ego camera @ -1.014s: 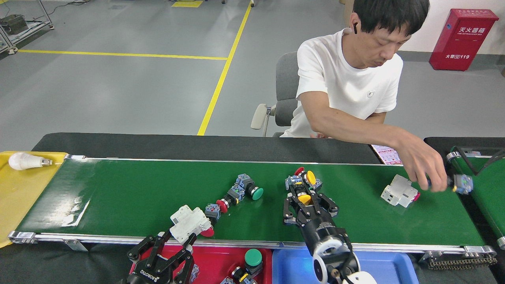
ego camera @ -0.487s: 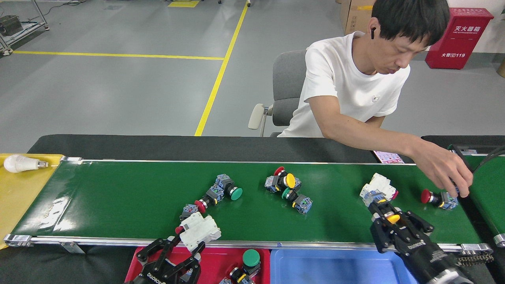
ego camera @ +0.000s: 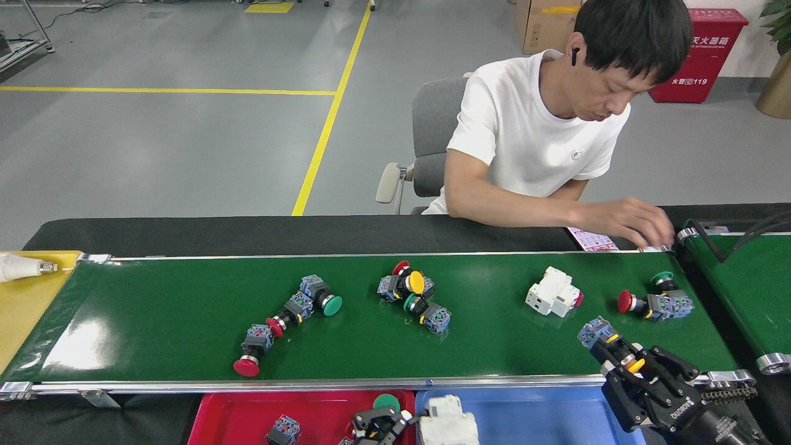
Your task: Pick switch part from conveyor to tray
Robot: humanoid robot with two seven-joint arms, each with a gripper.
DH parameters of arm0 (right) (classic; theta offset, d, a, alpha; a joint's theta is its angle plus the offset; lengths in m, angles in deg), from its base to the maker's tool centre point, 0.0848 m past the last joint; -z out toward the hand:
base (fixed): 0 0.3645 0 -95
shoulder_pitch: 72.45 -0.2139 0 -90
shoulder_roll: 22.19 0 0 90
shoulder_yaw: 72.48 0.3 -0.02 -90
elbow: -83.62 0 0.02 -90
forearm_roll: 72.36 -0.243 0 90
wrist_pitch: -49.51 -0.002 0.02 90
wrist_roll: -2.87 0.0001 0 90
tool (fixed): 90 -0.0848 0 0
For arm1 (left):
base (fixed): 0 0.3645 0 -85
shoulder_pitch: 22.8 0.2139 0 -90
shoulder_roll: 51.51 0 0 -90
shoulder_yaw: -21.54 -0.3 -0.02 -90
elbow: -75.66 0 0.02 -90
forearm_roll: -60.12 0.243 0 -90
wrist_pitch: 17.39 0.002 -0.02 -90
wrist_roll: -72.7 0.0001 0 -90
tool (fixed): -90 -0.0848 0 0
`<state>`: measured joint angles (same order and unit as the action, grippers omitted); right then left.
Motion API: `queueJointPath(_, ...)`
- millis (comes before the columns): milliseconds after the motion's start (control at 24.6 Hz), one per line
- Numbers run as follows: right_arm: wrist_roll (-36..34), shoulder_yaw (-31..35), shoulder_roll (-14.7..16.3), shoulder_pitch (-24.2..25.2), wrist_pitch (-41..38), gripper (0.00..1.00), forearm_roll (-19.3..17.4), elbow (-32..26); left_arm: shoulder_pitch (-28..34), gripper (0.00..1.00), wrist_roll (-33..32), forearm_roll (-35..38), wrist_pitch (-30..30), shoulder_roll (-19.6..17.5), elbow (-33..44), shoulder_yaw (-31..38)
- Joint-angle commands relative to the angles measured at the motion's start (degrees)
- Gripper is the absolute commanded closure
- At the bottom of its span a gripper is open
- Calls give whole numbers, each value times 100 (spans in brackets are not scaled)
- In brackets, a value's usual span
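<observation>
While gripping a yellow switch part (ego camera: 624, 360) — right end effector (ego camera: 625, 363)

Factory floor: conveyor (ego camera: 185, 327), yellow floor lines (ego camera: 321, 133), sorting trays (ego camera: 247, 420).

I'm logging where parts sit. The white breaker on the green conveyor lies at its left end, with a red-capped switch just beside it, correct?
Not quite. In the head view the white breaker lies toward the right end of the conveyor, not the left. The rest holds: a red-capped switch lies just beside it.
</observation>
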<state>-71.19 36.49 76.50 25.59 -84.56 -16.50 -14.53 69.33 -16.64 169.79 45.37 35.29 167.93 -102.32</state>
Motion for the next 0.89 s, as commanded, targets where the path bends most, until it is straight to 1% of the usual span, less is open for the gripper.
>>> queueJointPath(0, 14, 19, -17, -21, -66, 95, -31, -81, 15, 23, 13, 63, 8, 135, 55, -16)
queueJointPath(41, 50, 10, -43, -39, -58, 95, -31, -81, 32, 0, 13, 72, -1, 127, 72, -16)
queueJointPath(81, 138, -16, -87, -57, -58, 95, -22, -81, 41, 0, 22, 63, -1, 118, 90, -16)
queueJointPath(162, 278, -34, -307, -83, -58, 95, 13, -116, 59, 0, 22, 28, -1, 92, 151, 64)
queueJointPath(243, 322, -34, -474, -101, -58, 95, 30, -187, 94, 0, 31, -218, -1, 100, 380, 257)
queueJointPath(365, 340, -192, -491, -127, -66, 95, 30, -196, 270, 0, 4, -1062, -1, 127, 661, 1013)
queueJointPath(487, 340, -587, -509, -136, -58, 96, 48, -204, 428, 0, -4, -1993, -1, 48, 793, 2050)
queueJointPath(568, 348, -1080, -562, -144, -49, 95, 189, -222, 577, 0, -4, -2450, -9, 21, 749, 2894)
queueJointPath(649, 340, -1695, -676, -197, -14, 95, 514, -213, 727, 0, -4, -2688, -80, 12, 635, 3676)
queueJointPath(730, 348, -2205, -931, -285, -5, 94, 698, -169, 946, 0, -4, -2705, -97, 21, 556, 4309)
queueJointPath(852, 340, -2996, -1291, -399, 4, 88, 1068, -11, 1149, 0, -4, -2670, -18, 21, 529, 4959)
